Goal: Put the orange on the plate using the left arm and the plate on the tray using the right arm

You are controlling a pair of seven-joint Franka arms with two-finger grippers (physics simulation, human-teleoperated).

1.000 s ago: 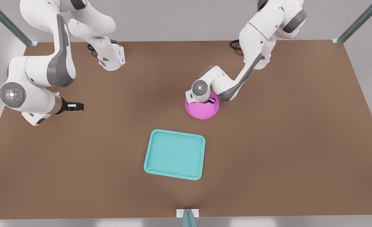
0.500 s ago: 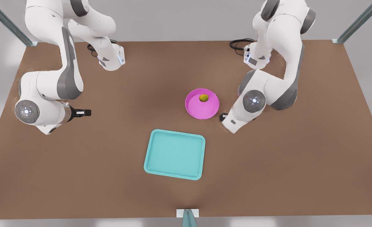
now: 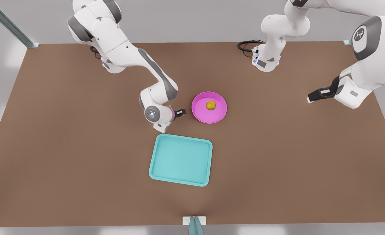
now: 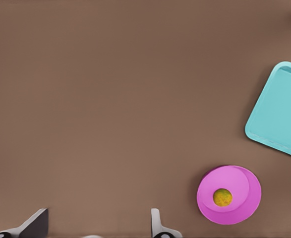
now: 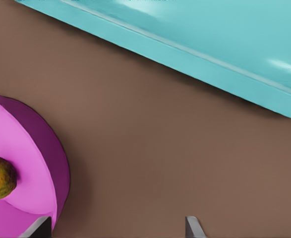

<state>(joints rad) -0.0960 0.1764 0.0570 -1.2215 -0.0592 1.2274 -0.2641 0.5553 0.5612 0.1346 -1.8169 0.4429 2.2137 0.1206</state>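
Front view has the open right gripper (image 3: 181, 113) beside the stiff, probably light plate (image 3: 201, 115); I'd pinch its raised rim.

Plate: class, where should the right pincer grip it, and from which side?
Probably the plate's raised rim on the front view's left, nearest the open right pincer: the dish lies flat and shallow, and the orange sits near its middle, leaving that rim free.

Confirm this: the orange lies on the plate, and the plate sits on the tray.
No: the orange is on the plate, but the plate sits on the table, apart from the tray, as the front view shows. The right gripper is beside the plate; the left gripper waits far off.
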